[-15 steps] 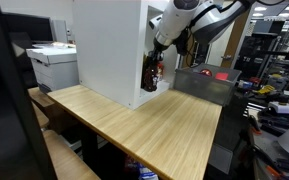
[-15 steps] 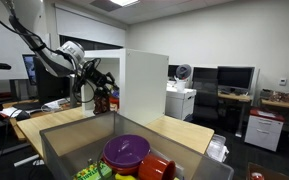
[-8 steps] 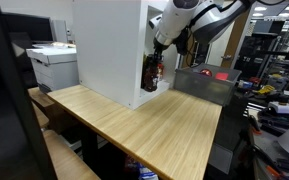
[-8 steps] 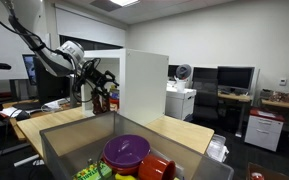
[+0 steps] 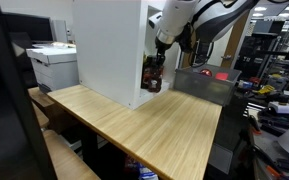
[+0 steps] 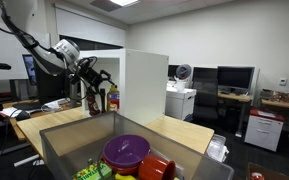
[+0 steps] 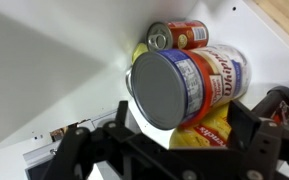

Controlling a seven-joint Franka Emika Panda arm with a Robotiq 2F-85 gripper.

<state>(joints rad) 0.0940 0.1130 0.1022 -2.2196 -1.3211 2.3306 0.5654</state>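
Drawn back and spread since a second ago, my pincer (image 7: 164, 150) stands apart, gripping nothing. On the wooden table (image 5: 144, 125) stands the white cabinet (image 5: 104, 50); inside, just before me, the big can (image 7: 184, 85) stands upright, with the small red can (image 7: 184, 35) behind it.

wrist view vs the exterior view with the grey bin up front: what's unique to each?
Wrist only: a big can standing upright, a small red can behind it, something yellow beneath. Exterior only: the grey bin holding a purple bowl, monitors. Both: the open claw at the white box.
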